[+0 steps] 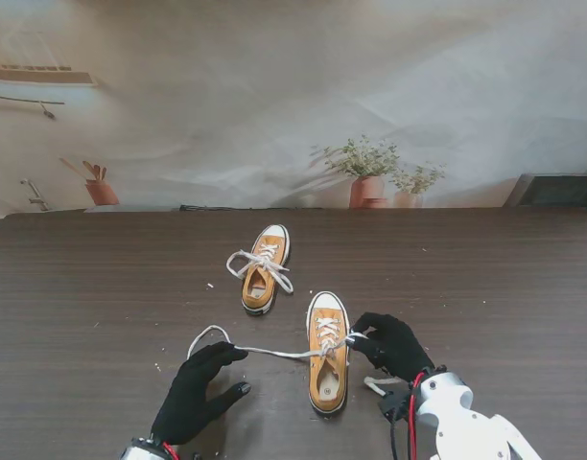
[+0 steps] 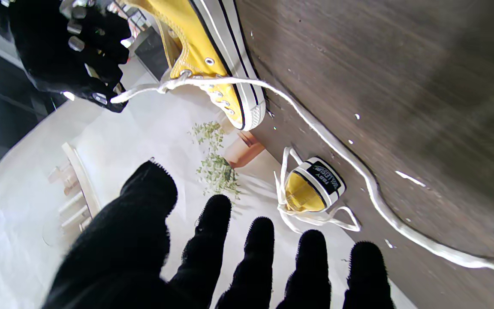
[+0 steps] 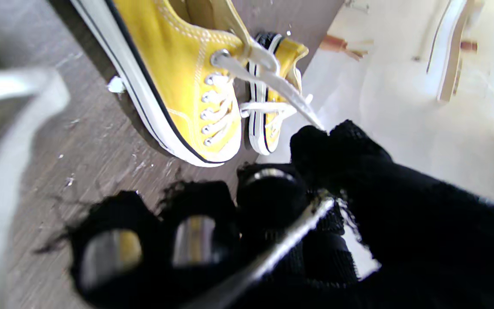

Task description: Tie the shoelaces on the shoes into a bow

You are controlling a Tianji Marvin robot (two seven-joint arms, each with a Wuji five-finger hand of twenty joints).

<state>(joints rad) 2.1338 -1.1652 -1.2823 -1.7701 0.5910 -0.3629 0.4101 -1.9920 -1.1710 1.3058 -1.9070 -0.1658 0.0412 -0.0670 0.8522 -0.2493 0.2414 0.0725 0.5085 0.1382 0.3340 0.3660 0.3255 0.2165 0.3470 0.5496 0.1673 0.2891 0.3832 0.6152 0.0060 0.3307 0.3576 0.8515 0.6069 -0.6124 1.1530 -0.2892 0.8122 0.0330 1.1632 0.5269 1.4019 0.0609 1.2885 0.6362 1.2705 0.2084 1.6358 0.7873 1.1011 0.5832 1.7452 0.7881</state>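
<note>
While pinched, lace (image 1: 356,335) in right hand (image 1: 394,347).

dark wood-grain table (image 1: 102,287), two yellow shoes and loose lace on it

near shoe (image 1: 328,369) stands upright on its sole, toe pointing away from me, right of centre. far shoe (image 1: 264,271) sits farther from me and a little left, toe also away, tilted slightly right, its laces (image 1: 247,260) spilling onto the tabletop on both sides. a long white lace (image 1: 274,352) runs left from the near shoe, curling into a loop (image 1: 205,334) on the wood. small white specks (image 1: 210,286) scattered around both shoes. a short white strip (image 1: 378,386) lies just right of the near shoe.
</note>
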